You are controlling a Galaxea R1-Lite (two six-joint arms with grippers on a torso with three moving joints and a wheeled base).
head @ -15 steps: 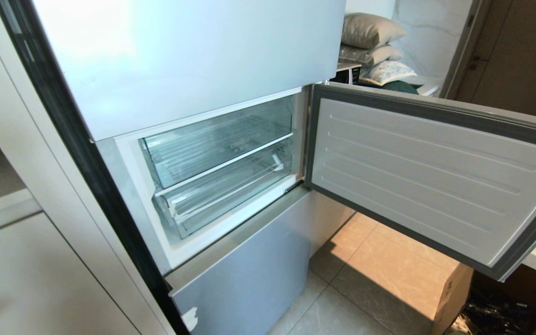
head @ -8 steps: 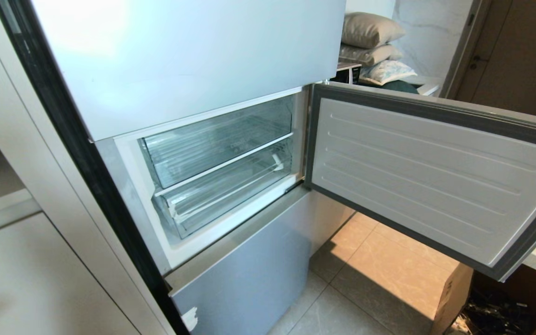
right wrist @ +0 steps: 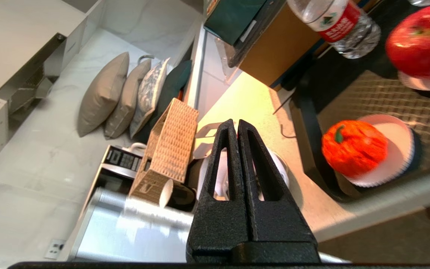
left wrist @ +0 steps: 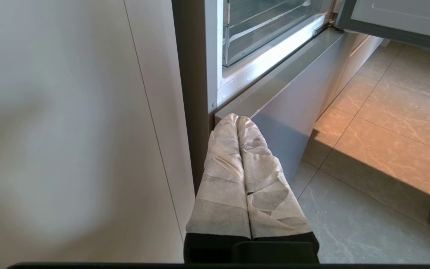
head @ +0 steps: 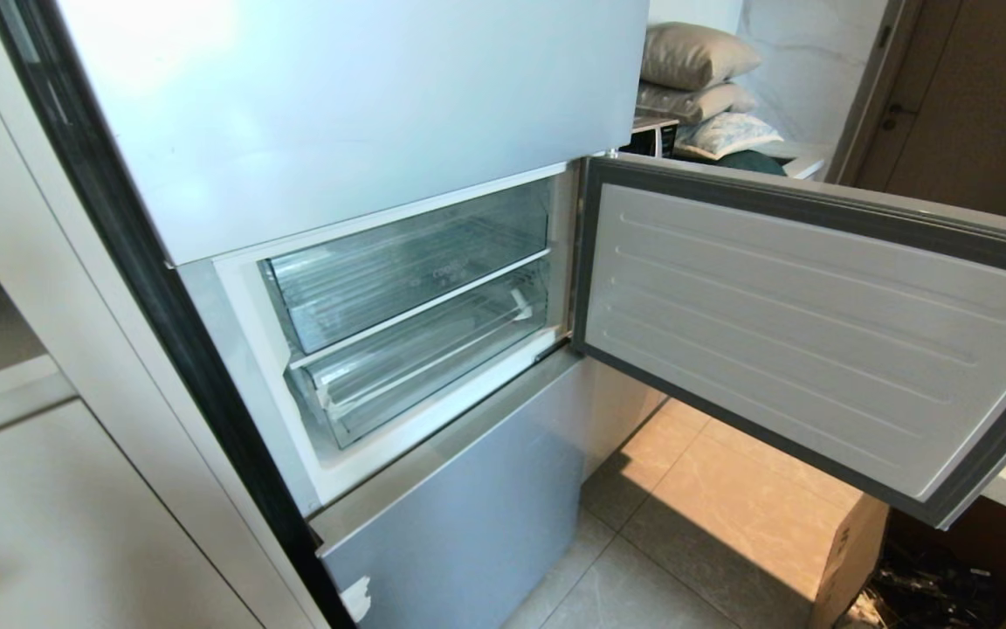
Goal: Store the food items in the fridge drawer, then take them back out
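The orange-red, pumpkin-like food item (right wrist: 353, 147) with a green stem sits on a white paper plate (right wrist: 396, 149) on a counter, off to one side of my right gripper (right wrist: 236, 125). That gripper's black fingers are shut and empty, away from the fruit. In the head view the fridge's middle compartment is open. The clear fridge drawer (head: 420, 371) is pushed in under a deeper clear bin (head: 407, 266), and both look empty. My left gripper (left wrist: 237, 118), with tape-wrapped fingers, is shut and empty low beside the fridge's bottom panel (left wrist: 293, 108). Neither arm shows in the head view.
The compartment door (head: 817, 332) stands swung wide to the right over the tiled floor (head: 713, 507). A cardboard box (head: 848, 559) sits under it. Near the fruit are a red apple (right wrist: 420, 41) on a plate, a water bottle (right wrist: 334, 22), a wicker house (right wrist: 170, 149) and cushions (right wrist: 125, 93).
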